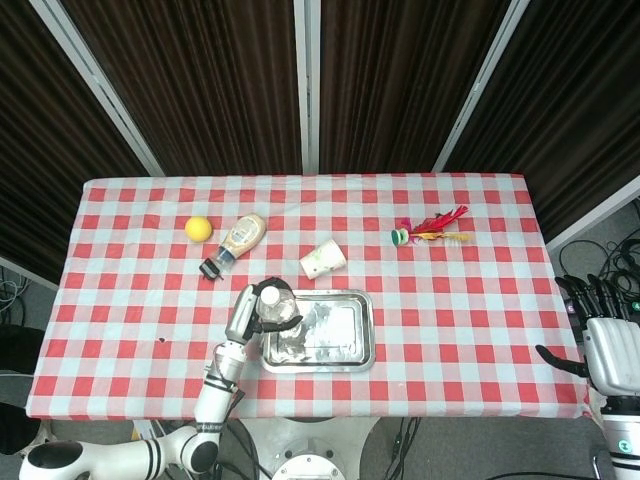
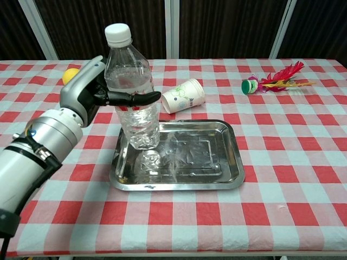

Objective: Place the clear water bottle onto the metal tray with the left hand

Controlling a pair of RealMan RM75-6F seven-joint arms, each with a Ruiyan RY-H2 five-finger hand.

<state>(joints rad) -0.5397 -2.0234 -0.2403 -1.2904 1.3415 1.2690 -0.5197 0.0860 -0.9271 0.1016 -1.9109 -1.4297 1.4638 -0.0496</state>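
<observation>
My left hand (image 2: 95, 92) grips the clear water bottle (image 2: 133, 89) around its middle, fingers wrapped across the front. The bottle stands upright with its white cap on, over the left end of the metal tray (image 2: 214, 168); whether its base touches the tray I cannot tell. From above, the bottle (image 1: 277, 305) and left hand (image 1: 243, 315) sit at the tray's (image 1: 340, 335) left edge. My right hand (image 1: 608, 340) rests off the table's right front corner, fingers apart, holding nothing.
A paper cup (image 2: 183, 96) lies on its side just behind the tray. A sauce bottle (image 1: 234, 241) and a yellow ball (image 1: 198, 228) lie at the back left. A feathered shuttlecock (image 2: 274, 80) lies at the back right.
</observation>
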